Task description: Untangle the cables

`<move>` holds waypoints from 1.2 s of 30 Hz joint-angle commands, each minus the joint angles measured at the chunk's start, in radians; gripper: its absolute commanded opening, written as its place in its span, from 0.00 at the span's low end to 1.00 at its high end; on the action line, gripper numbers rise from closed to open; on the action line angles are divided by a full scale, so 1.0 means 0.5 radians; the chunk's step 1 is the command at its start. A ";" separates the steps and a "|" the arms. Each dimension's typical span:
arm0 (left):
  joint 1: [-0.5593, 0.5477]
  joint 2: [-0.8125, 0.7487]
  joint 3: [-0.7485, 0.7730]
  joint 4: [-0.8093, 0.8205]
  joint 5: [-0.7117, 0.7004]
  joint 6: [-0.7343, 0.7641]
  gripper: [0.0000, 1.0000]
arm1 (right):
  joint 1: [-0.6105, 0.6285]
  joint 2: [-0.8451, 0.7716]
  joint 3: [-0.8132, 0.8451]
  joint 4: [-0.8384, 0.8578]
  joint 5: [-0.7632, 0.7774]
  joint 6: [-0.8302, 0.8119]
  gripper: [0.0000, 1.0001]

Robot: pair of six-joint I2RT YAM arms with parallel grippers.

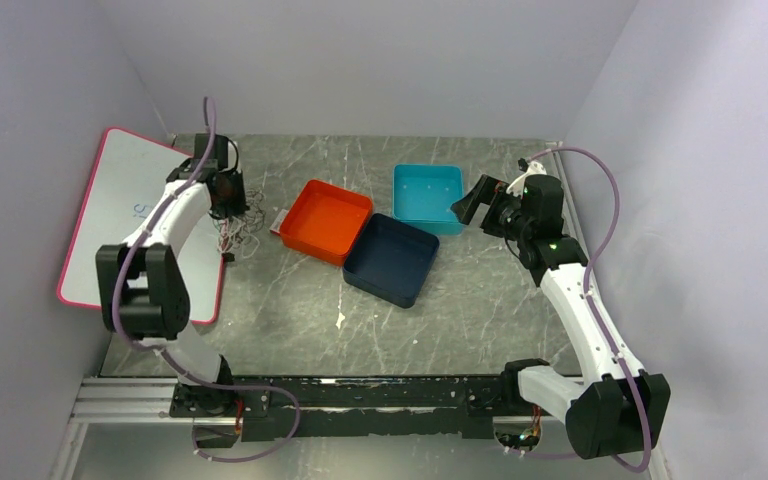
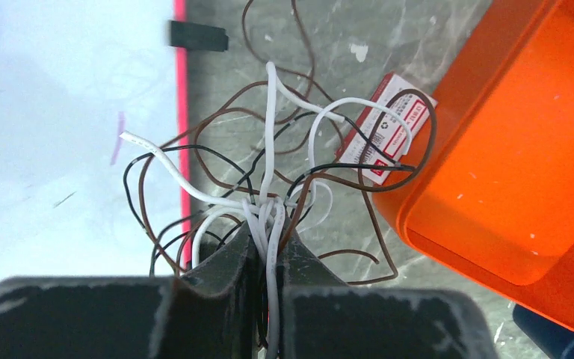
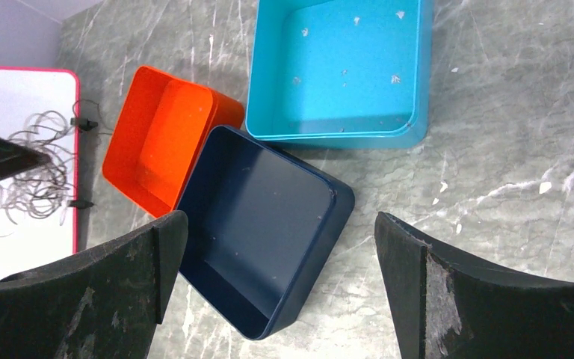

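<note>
The cables [image 2: 269,134] are a loose tangle of thin white, brown and black wires lying at the pink edge of the whiteboard, beside the orange tray. From above, the cables [image 1: 240,235] show just below my left gripper [image 1: 228,205]. In the left wrist view my left gripper [image 2: 269,241] is shut on a bunch of white and dark strands that run down between its fingers. My right gripper [image 1: 465,205] hovers near the teal tray, far from the tangle. Its jaws [image 3: 280,224] stand wide open and hold nothing. The cables [image 3: 41,168] are small at the far left there.
An orange tray [image 1: 325,220], a navy tray [image 1: 392,258] and a teal tray [image 1: 427,197] sit together mid-table. A pink-rimmed whiteboard [image 1: 130,210] leans at the left wall. A small red-and-white card [image 2: 389,127] lies under the wires against the orange tray.
</note>
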 commanded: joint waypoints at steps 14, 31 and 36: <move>-0.329 -0.975 -0.247 -0.428 -0.296 -0.181 0.07 | -0.018 -0.018 -0.008 0.044 -0.062 -0.009 1.00; -1.314 -1.190 -0.435 -0.927 -0.401 -0.706 0.07 | -0.018 -0.062 0.004 -0.007 -0.056 -0.051 1.00; -1.382 -1.066 -0.484 -0.801 -0.403 -0.649 0.07 | -0.017 -0.056 -0.015 -0.001 -0.078 -0.036 1.00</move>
